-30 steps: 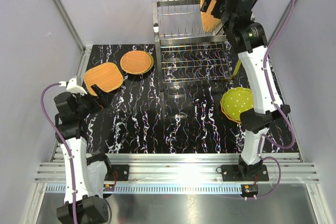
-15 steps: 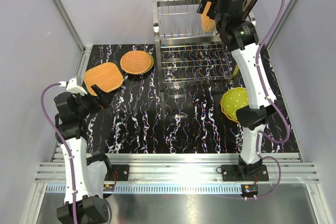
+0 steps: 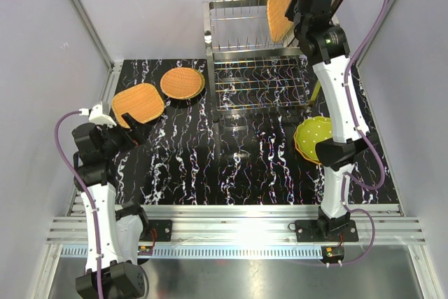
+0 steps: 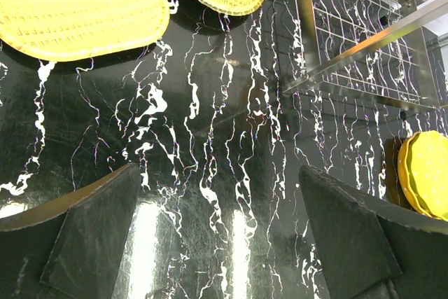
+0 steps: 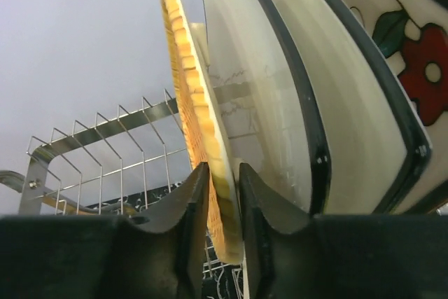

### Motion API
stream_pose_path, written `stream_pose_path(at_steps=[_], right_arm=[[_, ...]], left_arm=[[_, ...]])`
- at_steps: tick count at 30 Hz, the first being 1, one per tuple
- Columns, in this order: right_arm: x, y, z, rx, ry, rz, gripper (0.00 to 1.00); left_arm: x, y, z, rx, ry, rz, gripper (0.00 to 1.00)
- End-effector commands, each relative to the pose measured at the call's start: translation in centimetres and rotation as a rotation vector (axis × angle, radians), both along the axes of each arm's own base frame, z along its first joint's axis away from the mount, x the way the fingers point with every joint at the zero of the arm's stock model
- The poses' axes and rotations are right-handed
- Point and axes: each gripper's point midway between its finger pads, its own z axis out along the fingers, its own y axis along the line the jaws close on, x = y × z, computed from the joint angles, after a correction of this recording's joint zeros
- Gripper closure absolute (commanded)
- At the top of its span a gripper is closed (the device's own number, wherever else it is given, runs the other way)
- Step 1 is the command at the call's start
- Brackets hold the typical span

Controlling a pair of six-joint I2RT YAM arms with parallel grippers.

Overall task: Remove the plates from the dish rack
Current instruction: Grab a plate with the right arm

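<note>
Pale walls enclose a table covered by a black, white-veined mat [image 3: 210, 173], with the dish rack [image 3: 259, 85] standing at its far side.

The right gripper [image 5: 224, 169] is raised at the right end of the rack's top tier. Its two fingers are clamped on the lower rim of the upright woven plate [image 3: 280, 5], one finger on each face. Just behind that plate, on the gripper's right in the wrist view, stand two cream plates [image 5: 259, 89] with dark rims. Beyond them is one flower-patterned plate [image 5: 413, 54]. To the gripper's left the bare prongs of the tier run on.

Far below this gripper, beside the right arm's elbow, a small stack of lime-green dotted plates [image 3: 315, 138] lies on the mat.

The left gripper [image 4: 218, 173] hangs well above the mat's left side with its fingers spread wide and nothing between them. Ahead of it lie two more orange plates: the squarish woven plate [image 3: 138, 103] nearest and the round woven plate [image 3: 183, 82] just past it, towards the rack.
</note>
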Motion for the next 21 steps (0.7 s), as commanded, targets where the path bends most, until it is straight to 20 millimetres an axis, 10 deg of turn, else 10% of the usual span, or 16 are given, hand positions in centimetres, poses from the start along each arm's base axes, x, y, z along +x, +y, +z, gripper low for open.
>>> stream_pose_path(at_steps=[1, 9, 21], right_arm=[[1.5, -0.1, -0.5, 0.032, -0.009, 0.011, 0.71], [1.2, 0.1, 0.9, 0.059, -0.046, 0.051, 1.0], [-1.0, 0.7, 8.3, 0.001, -0.301, 0.154, 1.0]], left_arm=[[0.5, -0.5, 1.8, 0.001, -0.058, -0.031, 0.01], [0.6, -0.6, 2.3, -0.01, -0.065, -0.034, 0.01], [1.0, -1.0, 3.9, -0.048, -0.084, -0.055, 0.01]])
